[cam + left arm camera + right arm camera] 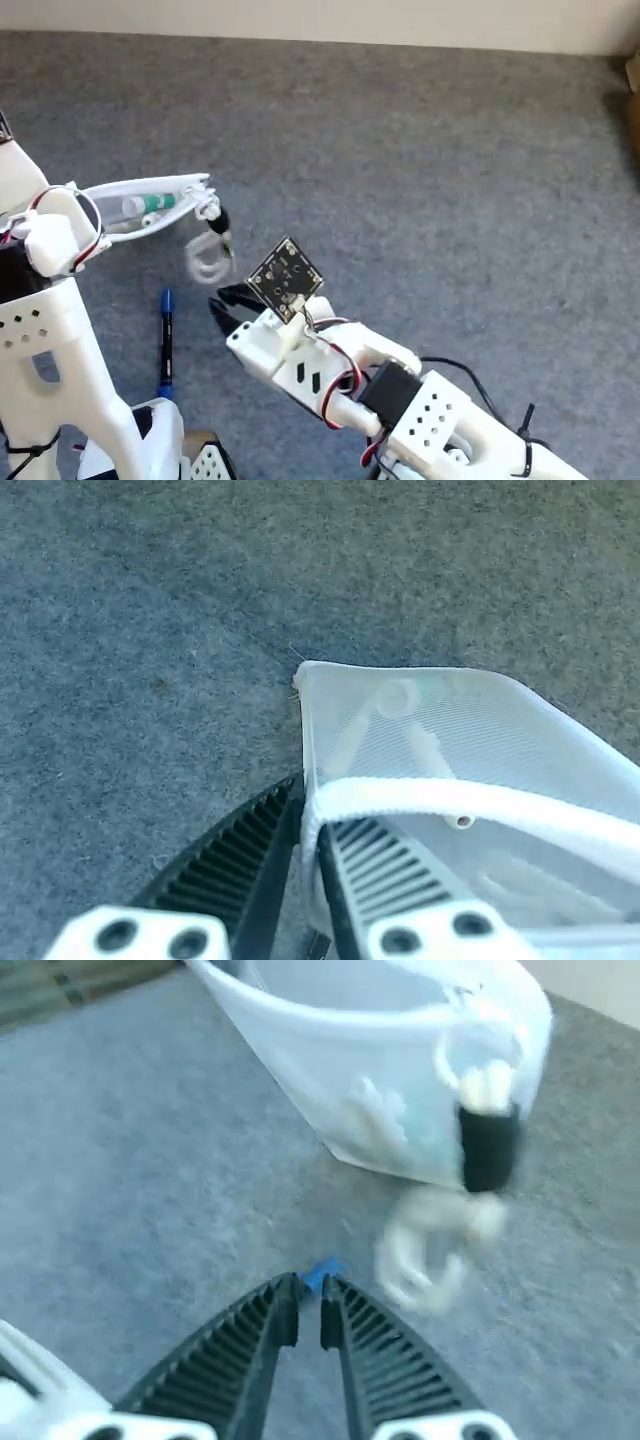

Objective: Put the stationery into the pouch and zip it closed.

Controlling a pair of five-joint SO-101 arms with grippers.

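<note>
The pouch (150, 212) is white mesh, at the far left of the carpet (450, 150), and its long side runs left to right. Through the mesh a green and white item (158, 203) is visible inside, and the left wrist view shows pale stick-like things (430, 755) in the pouch (470, 720) too. From its right end hang a black zipper pull (222, 222) and a white ring (208, 262). The left claw (310, 825) is clenched on the pouch's left edge, just under the white zipper band.

A blue pen (165, 340) lies on the carpet, nearer than the pouch and apart from it, pointing near to far. The right claw (222, 303) is just right of the pen's far end, below the ring. Its fingers (285, 1315) are pressed almost together and grasp nothing; the pen's blue tip (322, 1273) shows just beyond them.
</note>
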